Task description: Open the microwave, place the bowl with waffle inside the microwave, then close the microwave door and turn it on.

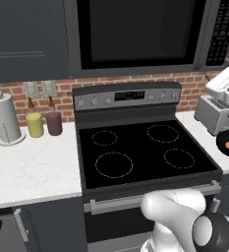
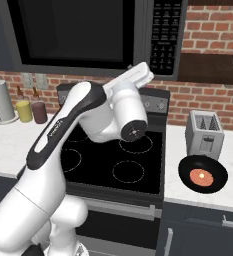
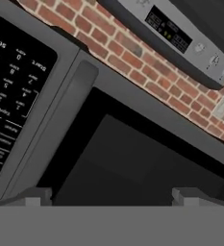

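Left base view, microwave: mounted above the stove, up against the brick wall, so the arm must reach up to it rather than down.
Microwave door: shut, its dark glass flush with the frame; opening it looks like the step in hand, since nothing else can go ahead until it swings out.
Stove: bare black cooktop directly under the microwave, between two stretches of desk.
Desk: carries the toaster and, just in front of it, the task's dish.
Door handle: long bar between the glass and the keypad; the hand view looks straight at it, tilted, which I judge to be lining up for a pull.
Bowl with waffle: waits on the right-hand desk, well apart from the arm, within easy reach once the door is open.
End effector: released, fingertips spread wide, grasping nothing, aimed at the door just short of the handle.
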